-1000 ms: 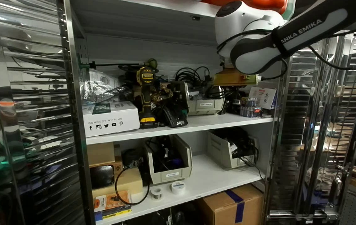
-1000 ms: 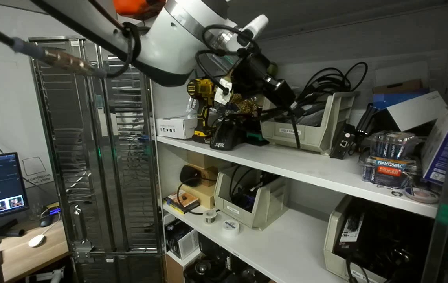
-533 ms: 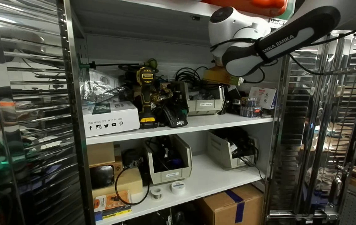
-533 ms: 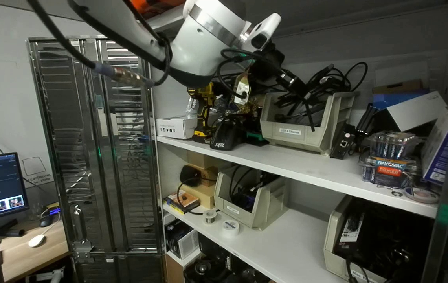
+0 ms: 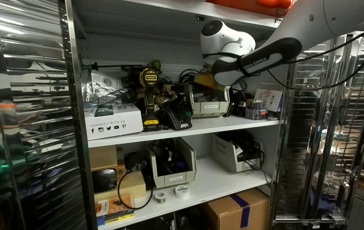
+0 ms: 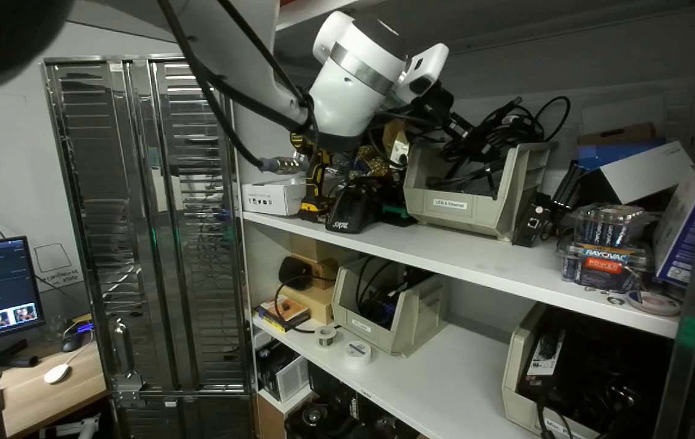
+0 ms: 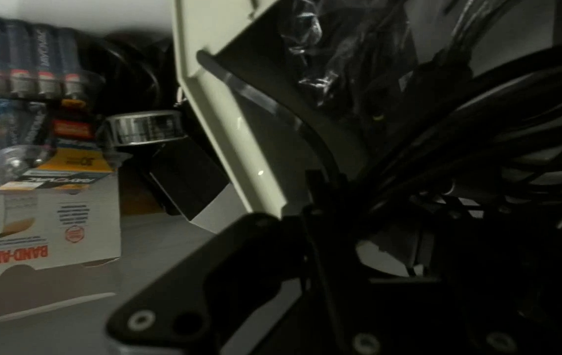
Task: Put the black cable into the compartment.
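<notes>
Open-topped beige plastic bin (image 6: 481, 213): near the front edge of the white shelf (image 6: 457, 250), crinkled clear plastic (image 7: 330, 54) inside.
Loose, glossy black cable (image 7: 409, 165): bunched at the bin's mouth; whether it touches what's inside, I can't tell.
Black jointed gripper (image 7: 323, 204): fingertips pinching the cable.
See-through battery pack (image 6: 606, 265): by that same edge.
</notes>
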Robot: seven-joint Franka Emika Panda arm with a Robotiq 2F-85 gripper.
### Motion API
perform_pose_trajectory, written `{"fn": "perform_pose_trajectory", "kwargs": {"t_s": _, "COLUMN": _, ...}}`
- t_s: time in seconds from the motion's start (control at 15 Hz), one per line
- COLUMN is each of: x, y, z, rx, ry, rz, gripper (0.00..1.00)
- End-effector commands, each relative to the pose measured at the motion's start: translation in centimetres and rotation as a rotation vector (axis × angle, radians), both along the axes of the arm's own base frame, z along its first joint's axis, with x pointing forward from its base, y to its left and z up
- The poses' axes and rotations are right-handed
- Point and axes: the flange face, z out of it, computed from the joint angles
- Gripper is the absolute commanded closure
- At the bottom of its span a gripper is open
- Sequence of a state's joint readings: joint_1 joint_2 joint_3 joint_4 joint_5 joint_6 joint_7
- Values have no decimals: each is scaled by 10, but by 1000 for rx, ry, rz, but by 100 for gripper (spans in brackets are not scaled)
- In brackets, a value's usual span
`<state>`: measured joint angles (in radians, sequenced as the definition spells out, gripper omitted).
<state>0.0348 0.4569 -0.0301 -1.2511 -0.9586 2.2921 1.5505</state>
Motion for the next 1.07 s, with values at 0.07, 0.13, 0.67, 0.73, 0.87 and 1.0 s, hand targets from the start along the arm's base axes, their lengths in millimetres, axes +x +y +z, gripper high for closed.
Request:
{"fn": "perform_pose_trajectory", "kwargs": {"t_s": 0.07, "x": 36, "y": 5, "z": 10, "rx": 1, "ry": -98, "rz": 13, "gripper": 96}}
{"fn": "perform_pose_trajectory", "kwargs": {"t_s": 0.13, "x": 40, "y": 6, "z": 11, "rx": 5, "ry": -109, "rz": 12, "gripper": 96}}
{"fn": "perform_pose_trajectory", "kwargs": {"t_s": 0.67, "x": 49, "y": 26, "z": -8, "rx": 15, "ry": 4, "rz": 146, "gripper": 56}}
{"fn": "perform_pose_trajectory", "kwargs": {"t_s": 0.73, "x": 47, "y": 30, "z": -6, "rx": 17, "ry": 16, "rz": 167, "gripper": 49}}
{"fn": "perform_pose_trajectory", "kwargs": {"t_s": 0.87, "x": 41, "y": 37, "z": 3, "rx": 2, "ry": 45, "rz": 186, "gripper": 35}}
{"fn": "perform_pose_trajectory", "kwargs": {"t_s": 1.0, "x": 33, "y": 43, "z": 15, "rx": -18, "ry": 55, "rz": 198, "gripper": 19}}
